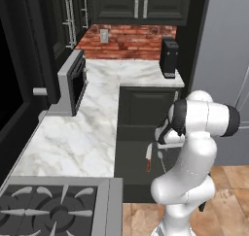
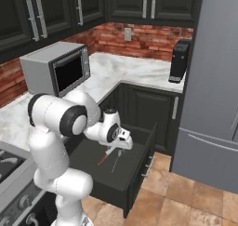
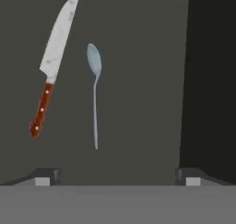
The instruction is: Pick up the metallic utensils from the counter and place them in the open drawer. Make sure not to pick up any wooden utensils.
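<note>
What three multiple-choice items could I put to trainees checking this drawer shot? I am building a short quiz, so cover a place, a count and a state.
1. Where does the knife lie?
A. on the stove
B. on the floor of the open drawer
C. on the microwave

2. How many utensils lie in the drawer?
A. one
B. two
C. four

3. How does the tool stand?
A. open and empty
B. shut on the knife
C. shut on the metal spoon

Key:
1 B, its red handle and grey blade rest flat on the dark drawer floor.
2 B, knife and spoon lie side by side, apart.
3 A, the fingertips stand wide apart at the bottom of the hand view with nothing between them.
</note>
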